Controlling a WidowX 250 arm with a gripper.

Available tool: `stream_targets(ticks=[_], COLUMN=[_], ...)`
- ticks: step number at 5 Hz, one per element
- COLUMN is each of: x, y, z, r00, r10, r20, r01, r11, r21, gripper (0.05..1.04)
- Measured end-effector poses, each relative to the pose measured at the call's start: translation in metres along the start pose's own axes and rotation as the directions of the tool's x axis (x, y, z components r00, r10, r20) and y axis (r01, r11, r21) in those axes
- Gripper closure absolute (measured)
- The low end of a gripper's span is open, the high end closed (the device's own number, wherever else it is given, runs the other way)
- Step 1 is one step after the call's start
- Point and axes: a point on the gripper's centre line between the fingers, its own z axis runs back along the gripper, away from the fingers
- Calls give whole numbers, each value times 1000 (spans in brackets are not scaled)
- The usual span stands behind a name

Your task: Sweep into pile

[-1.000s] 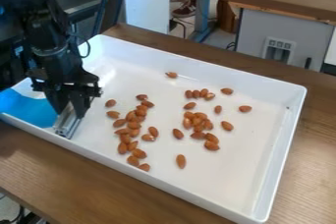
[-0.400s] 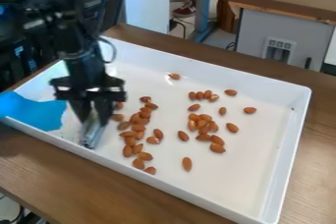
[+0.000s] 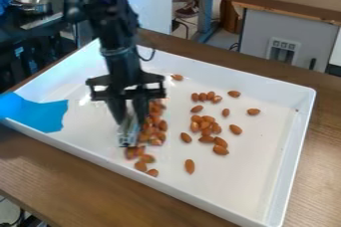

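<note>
Almonds (image 3: 205,125) lie in two loose clusters mid-frame, in a white tray (image 3: 299,146).
Left of centre, the gripper (image 3: 131,119) is closed on a silvery bar (image 3: 127,135) beside the left cluster.

Brown almonds (image 3: 220,150) lie scattered and clustered in a tray (image 3: 298,131), some beside the silvery tool (image 3: 128,135).

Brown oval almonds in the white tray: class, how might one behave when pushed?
The brown oval almonds look firm, likely stiff. Tapered ends suggest swivelling rather than rolling straight; the smooth white tray probably allows sliding.
</note>
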Motion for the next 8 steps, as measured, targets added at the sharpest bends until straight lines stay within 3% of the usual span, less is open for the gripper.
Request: stream_targets(ticks=[2,6,8], x=[8,-2,24], y=[-24,-125,-156], z=[-6,-19,-27], r00=[999,997,986], r10=[22,54,125], r20=[38,53,111], r01=[-23,-51,-121], r11=[1000,998,992], r21=[16,-47,-42], gripper=[716,716,716])
